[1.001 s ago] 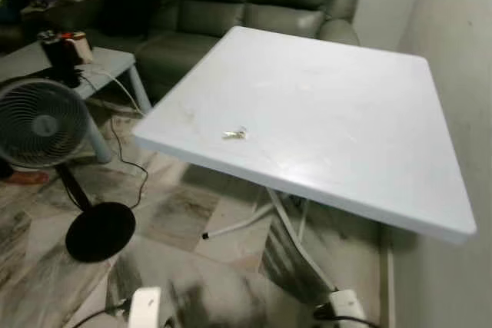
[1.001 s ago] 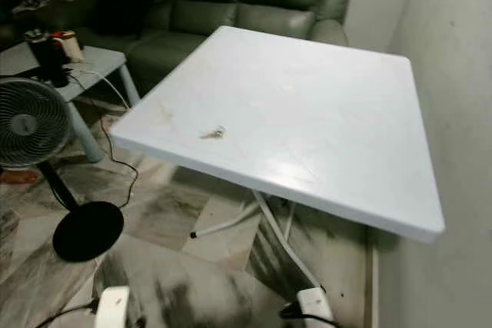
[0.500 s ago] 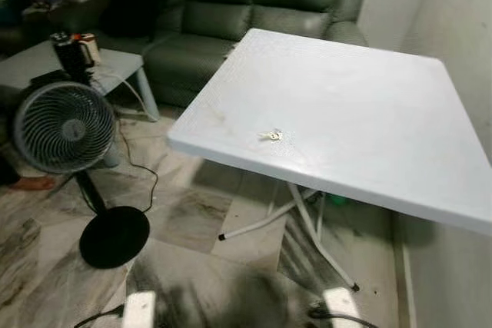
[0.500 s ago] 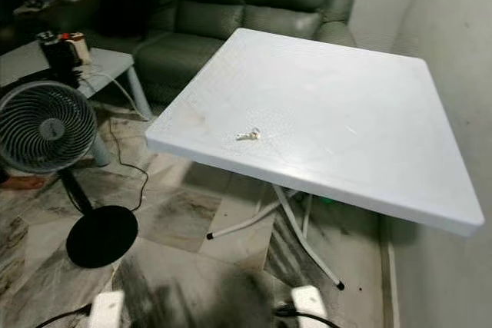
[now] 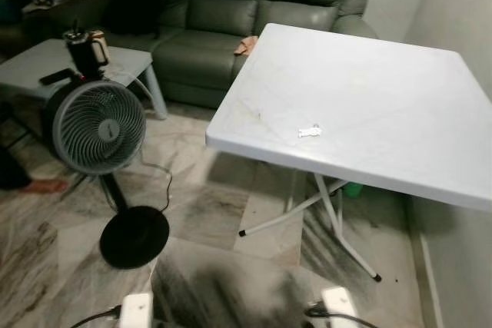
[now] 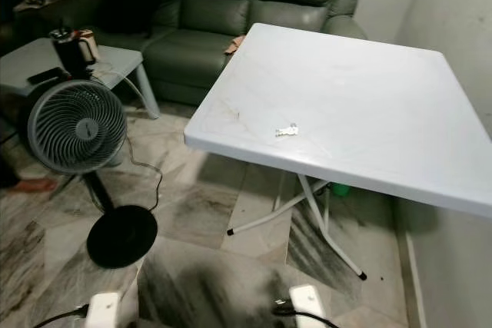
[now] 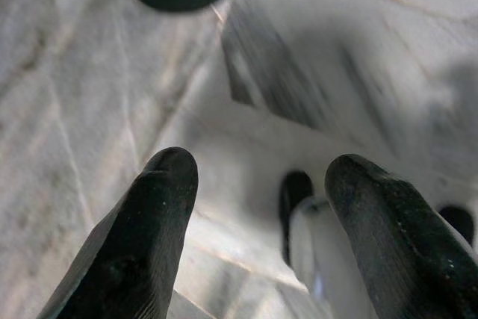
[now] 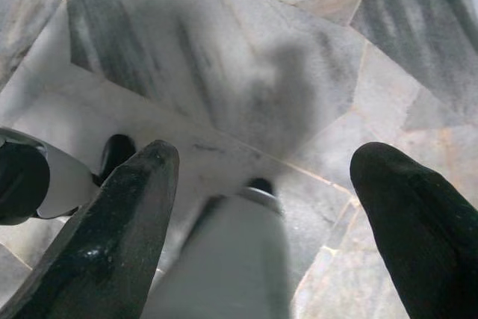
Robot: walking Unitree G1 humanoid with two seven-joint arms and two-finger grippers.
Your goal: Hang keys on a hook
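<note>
A small bunch of keys lies flat on the white folding table, close to its near left edge. Both arms hang down at my sides, far below and short of the table. In the left wrist view my left gripper is open over the marble floor with nothing between its fingers. In the right wrist view my right gripper is also open above the floor, and nothing is held.
A standing fan with a black round base and a trailing cable stands to the left of the table. Behind are a green sofa and a low table with a kettle. A wall runs along the right.
The whole picture has shifted: the table and keys now sit further right, and more of the fan and floor shows. The keys lie at the same spot on the table.
</note>
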